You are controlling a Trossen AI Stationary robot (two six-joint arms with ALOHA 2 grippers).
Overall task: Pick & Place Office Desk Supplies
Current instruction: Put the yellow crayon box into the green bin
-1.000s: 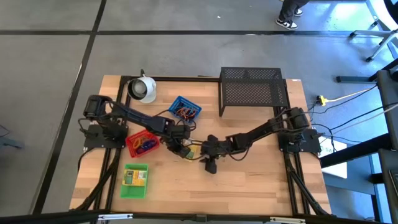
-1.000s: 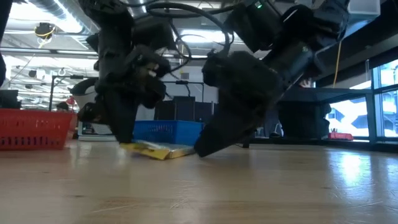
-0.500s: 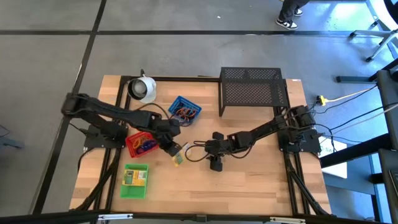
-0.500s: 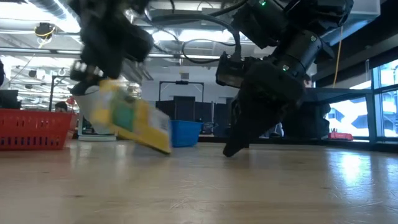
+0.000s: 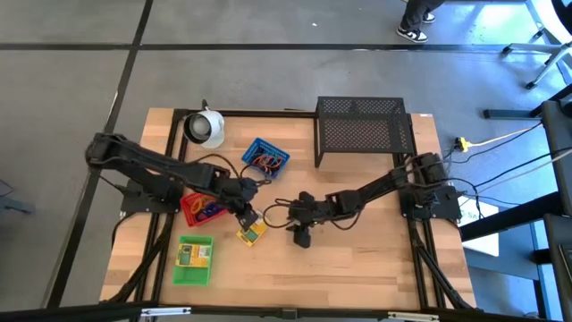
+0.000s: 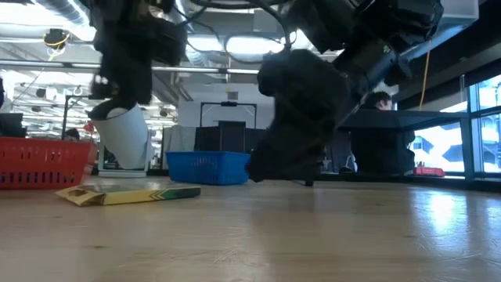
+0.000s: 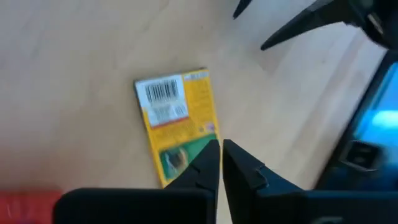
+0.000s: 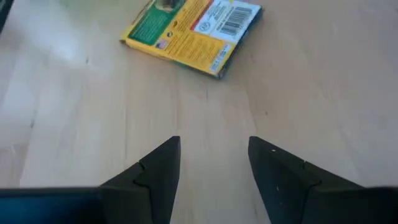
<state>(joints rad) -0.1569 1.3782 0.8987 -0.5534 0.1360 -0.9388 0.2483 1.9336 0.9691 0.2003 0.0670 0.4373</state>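
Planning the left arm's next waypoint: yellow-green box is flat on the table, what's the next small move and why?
Probably open the left gripper and lower it onto the flat yellow-green cardboard box. Its fingers are shut above the box, which lies loose on the wooden table; the green plastic tray is near. The right gripper hovers open.

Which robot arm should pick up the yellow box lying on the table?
Probably the left. The left gripper hangs right above the yellow box, which lies flat and free on the table, though its fingers are shut and must open first. The right gripper is open but sits farther to the side.
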